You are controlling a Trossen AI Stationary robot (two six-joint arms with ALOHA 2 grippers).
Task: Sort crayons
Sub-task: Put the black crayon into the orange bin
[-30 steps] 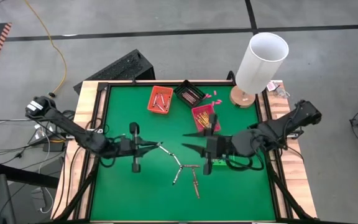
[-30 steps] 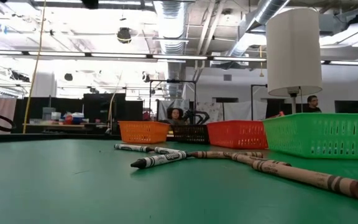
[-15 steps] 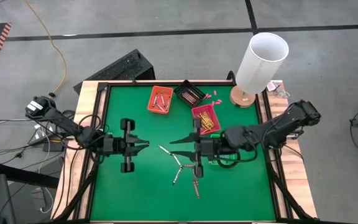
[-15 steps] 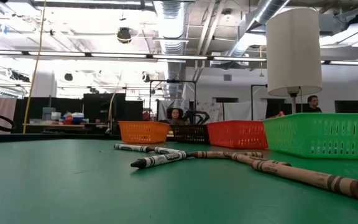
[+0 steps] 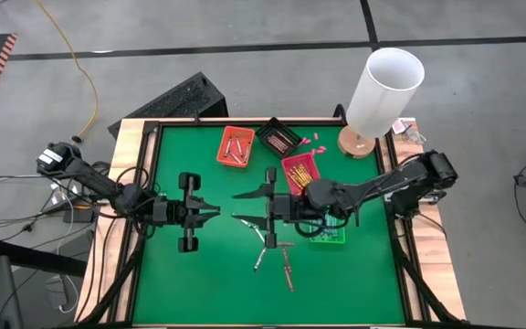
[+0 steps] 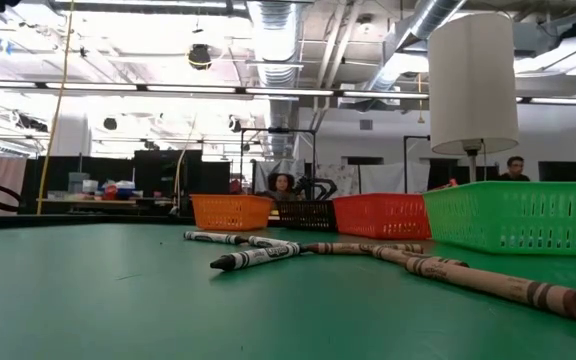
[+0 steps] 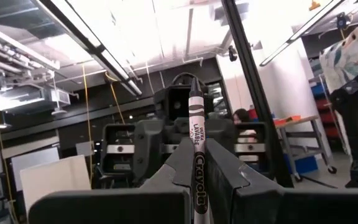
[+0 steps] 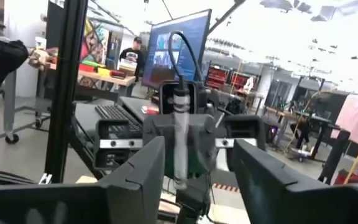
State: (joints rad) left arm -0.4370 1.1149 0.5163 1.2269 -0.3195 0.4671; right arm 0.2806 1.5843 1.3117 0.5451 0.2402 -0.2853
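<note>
The left gripper (image 5: 215, 212) is closed on a grey paper-wrapped crayon (image 7: 197, 144), held upright above the middle of the green felt table (image 5: 199, 283), and the right gripper (image 5: 242, 206) faces it with fingers wide apart and empty. For a good handover, I think the right fingers should close squarely on the free end before the left lets go. Other crayons (image 5: 272, 251) lie loose on the felt near small coloured plastic baskets (image 5: 234, 146); behind is a bright workshop with a white cylinder lamp (image 5: 383, 90)
</note>
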